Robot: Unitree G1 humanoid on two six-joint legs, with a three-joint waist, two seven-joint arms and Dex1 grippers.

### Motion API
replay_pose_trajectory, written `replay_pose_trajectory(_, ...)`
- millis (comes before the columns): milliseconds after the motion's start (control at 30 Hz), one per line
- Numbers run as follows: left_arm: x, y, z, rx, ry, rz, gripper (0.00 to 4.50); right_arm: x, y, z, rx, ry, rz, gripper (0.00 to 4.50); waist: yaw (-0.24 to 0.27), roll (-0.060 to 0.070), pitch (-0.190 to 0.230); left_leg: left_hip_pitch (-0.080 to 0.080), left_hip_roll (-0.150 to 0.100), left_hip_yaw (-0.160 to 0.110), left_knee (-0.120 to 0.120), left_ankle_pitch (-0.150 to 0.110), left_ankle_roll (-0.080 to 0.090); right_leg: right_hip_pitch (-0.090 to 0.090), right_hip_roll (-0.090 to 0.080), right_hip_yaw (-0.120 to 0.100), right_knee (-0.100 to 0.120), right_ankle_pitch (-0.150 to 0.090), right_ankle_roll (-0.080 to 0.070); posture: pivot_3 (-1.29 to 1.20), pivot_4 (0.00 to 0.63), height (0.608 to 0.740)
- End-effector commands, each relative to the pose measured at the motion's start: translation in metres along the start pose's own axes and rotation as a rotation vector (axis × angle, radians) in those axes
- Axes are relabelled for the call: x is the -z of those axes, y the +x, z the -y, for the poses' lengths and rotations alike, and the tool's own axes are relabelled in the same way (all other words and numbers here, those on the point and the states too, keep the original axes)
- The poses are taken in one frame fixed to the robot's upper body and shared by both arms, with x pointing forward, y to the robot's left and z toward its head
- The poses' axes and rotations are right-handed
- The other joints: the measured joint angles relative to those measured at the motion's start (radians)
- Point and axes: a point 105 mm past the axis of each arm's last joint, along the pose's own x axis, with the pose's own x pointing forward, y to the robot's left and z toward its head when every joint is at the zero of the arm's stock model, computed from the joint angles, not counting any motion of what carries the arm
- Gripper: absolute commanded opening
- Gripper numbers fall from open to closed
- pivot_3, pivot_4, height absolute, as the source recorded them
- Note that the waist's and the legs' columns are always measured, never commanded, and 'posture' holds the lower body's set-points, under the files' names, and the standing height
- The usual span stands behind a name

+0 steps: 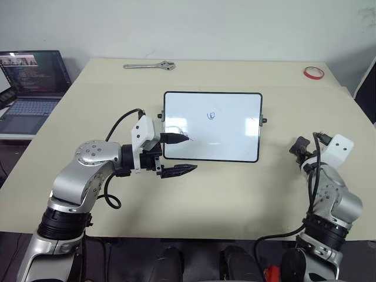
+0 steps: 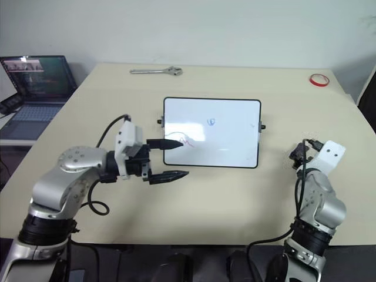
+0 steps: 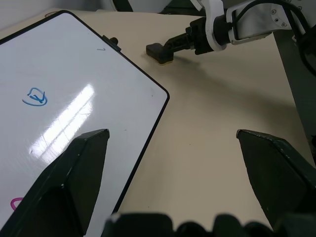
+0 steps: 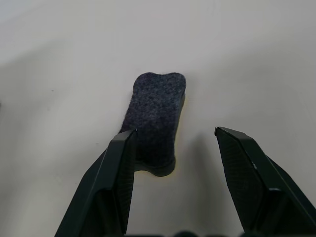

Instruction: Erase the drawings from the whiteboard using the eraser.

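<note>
The whiteboard (image 1: 223, 147) stands upright mid-table. On it are a small blue squiggle (image 1: 211, 116) and a red scribble (image 1: 184, 137) near its left edge. My left gripper (image 1: 176, 154) hovers open in front of the board's lower left corner, one finger in front of the red scribble and the other off the board. The eraser (image 4: 155, 116) lies on the table to the right of the board with its dark felt side up. My right gripper (image 4: 173, 132) is open around it. One finger is against the eraser's side and a gap separates it from the other. The left wrist view shows the eraser (image 3: 159, 53) at that gripper's tips.
A lit laptop (image 1: 32, 82) sits off the table's far left. A metal wrench (image 1: 150, 66) lies near the far edge, and a red tape ring (image 1: 313, 72) at the far right corner. Bare tabletop (image 1: 235, 194) stretches between the board and the near edge.
</note>
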Motion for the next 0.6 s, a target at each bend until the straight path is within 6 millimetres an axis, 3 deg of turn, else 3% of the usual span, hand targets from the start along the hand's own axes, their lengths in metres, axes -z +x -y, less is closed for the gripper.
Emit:
replay_pose_trajectory(33, -0.012, -0.001, -0.001, 0.002, 0.055, 0.021, 4.50, -0.013, 0.000, -0.003, -0.004, 0.018, 0.071, 2.74, -0.002, 0.000, 0.000, 0.000, 0.000, 0.000, -0.001, 0.000, 0.000, 0.000, 0.000, 0.000, 0.000, 0.000, 0.000, 0.00, 0.150, 0.740)
replay_pose_trajectory(400, -0.013, -0.002, -0.003, -0.001, 0.064, 0.017, 4.50, -0.001, 0.015, -0.005, 0.008, -0.066, 0.050, 2.74, -0.015, 0.000, 0.000, 0.001, 0.000, 0.001, -0.003, 0.000, 0.000, -0.001, 0.000, 0.001, -0.001, 0.000, 0.000, 0.00, 0.150, 0.740)
replay_pose_trajectory(600, -0.013, -0.002, -0.003, -0.003, 0.066, 0.017, 4.50, 0.014, 0.019, -0.025, -0.047, -0.189, 0.003, 2.74, -0.019, 0.000, 0.000, 0.001, 0.000, 0.002, -0.003, 0.000, 0.000, 0.000, 0.000, 0.001, -0.001, 0.000, 0.000, 0.00, 0.150, 0.740)
